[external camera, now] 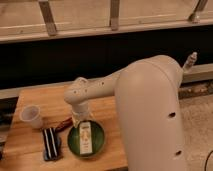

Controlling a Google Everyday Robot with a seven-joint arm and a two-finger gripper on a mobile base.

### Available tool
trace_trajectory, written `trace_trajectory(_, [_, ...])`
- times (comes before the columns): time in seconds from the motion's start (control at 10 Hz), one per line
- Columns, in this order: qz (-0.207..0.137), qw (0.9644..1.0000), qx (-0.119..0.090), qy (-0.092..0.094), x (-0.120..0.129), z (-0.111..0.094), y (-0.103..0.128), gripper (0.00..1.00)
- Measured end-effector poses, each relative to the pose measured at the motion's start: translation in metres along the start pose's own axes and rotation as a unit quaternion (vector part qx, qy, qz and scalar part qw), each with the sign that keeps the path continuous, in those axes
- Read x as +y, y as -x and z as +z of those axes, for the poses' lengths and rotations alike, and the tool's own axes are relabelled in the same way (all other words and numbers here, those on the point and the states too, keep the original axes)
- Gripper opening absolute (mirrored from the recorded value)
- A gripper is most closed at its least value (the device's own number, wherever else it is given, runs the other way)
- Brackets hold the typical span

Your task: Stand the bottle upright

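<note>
Table [35, 99] count: six things, one of each kind.
One bottle [86, 140], one green plate [73, 144], one translucent cup [31, 116], one black striped object [50, 143], one small reddish item [64, 123], and one gripper [80, 119], low at the plate's far edge.

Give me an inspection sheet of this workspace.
Surface: wooden table, right part hidden by the arm.
Job's things: bottle lying flat on green plate, not yet upright.
Clutter: cup at left; black striped object beside the plate; reddish item behind it.
Grippers: gripper at the plate's far rim, by the bottle's end.
Cables: a black one on the floor at the lower right edge.
Surroundings: dark wall, metal rail behind.
</note>
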Motion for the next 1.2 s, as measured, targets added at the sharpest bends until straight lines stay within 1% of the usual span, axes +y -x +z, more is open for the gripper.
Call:
trace_trajectory(0.3, [-0.001, 1.0000, 0.001, -0.001, -0.001, 0.002, 0.000, 0.07])
trace_trajectory(0.4, [-0.002, 1.0000, -0.001, -0.001, 0.000, 0.001, 0.001, 0.01])
trace_trajectory(0.7, [-0.001, 1.0000, -0.010, 0.001, -0.002, -0.007, 0.002, 0.00])
trace_trajectory(0.8, [-0.003, 0.9998, -0.017, 0.000, -0.002, -0.012, 0.005, 0.00])
trace_trajectory(1.1, [-0.007, 0.9990, -0.042, -0.008, -0.011, -0.041, 0.014, 0.00])
trace_trajectory(1.2, [-0.008, 0.9985, -0.053, -0.007, -0.012, -0.049, 0.019, 0.00])
